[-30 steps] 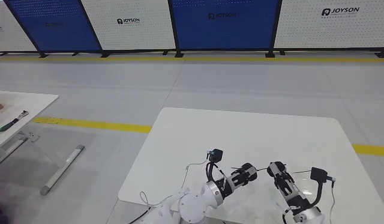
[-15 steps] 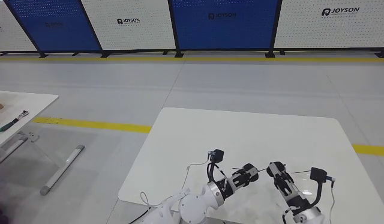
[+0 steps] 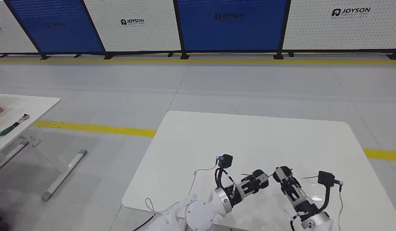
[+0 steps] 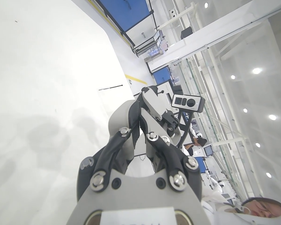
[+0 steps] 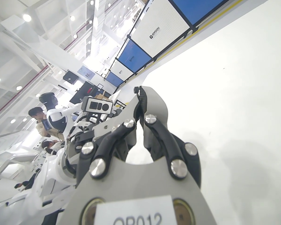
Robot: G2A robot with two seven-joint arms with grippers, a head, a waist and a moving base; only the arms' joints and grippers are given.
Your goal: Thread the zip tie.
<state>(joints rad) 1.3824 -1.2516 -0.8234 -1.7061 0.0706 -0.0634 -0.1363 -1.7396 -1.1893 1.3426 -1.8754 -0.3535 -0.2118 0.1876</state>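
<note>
The black zip tie is held between both grippers, well above the white table (image 3: 247,138) near its front edge. My left gripper (image 4: 139,115) is shut on the thin strap (image 4: 131,128), which runs between its fingers. My right gripper (image 5: 140,94) is shut, with a small black piece, apparently the tie's head (image 5: 137,89), poking out at its fingertips. In the top view the left gripper (image 3: 265,180) and right gripper (image 3: 277,171) stand tip to tip, almost touching. A thin black strip (image 4: 110,87) shows just beyond the right gripper (image 4: 147,92).
The white table stretches bare beyond the grippers toward its far edge. A second table (image 3: 18,110) stands off to the left across the floor. Blue and white panels (image 3: 229,17) line the back.
The two grippers have drawn closer together: the left one shifted a little right, the right one a little left. Both stay shut.
</note>
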